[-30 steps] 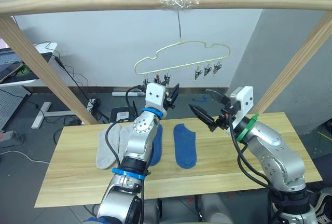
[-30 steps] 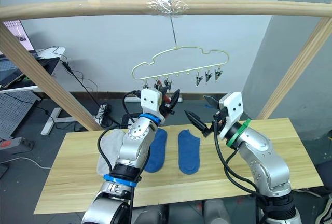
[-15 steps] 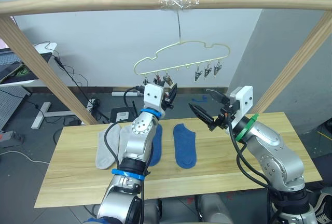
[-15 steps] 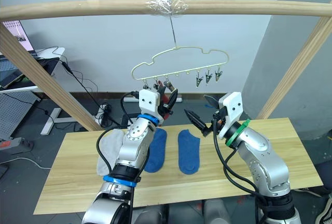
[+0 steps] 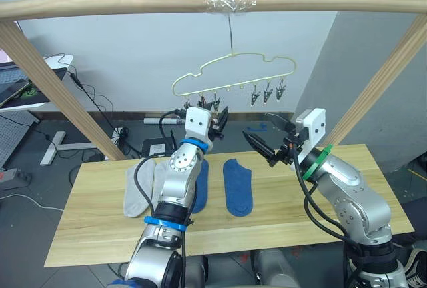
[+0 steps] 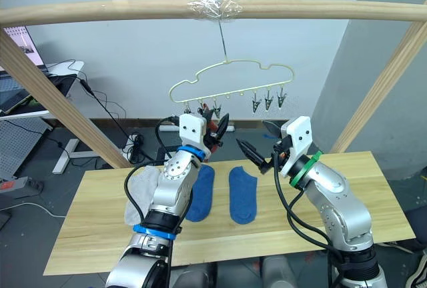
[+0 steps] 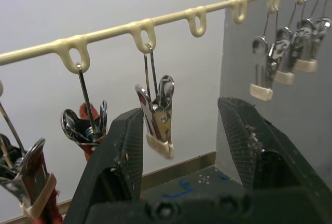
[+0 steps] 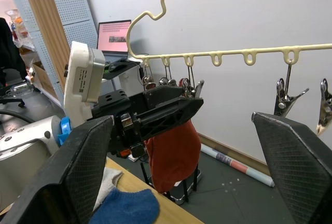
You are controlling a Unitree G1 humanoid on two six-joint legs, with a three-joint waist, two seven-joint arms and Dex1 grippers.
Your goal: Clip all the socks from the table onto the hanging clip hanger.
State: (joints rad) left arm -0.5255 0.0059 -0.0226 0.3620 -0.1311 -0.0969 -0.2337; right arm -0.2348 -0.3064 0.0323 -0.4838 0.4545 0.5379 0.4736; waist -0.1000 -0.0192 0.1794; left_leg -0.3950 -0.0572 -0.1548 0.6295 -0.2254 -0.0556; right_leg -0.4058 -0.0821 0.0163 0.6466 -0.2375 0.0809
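Left wrist view: left gripper (image 7: 179,130) open around one clip (image 7: 158,117), clips either side.

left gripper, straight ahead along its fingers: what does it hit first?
Probably the small grey metal clip hanging from the pale yellow-green wire clip hanger. In the left wrist view it hangs between the open black fingers of the left gripper. Past it there is only wall. Depth is unclear.

clip (image 7: 158,120) between spread left fingers (image 7: 122,146)
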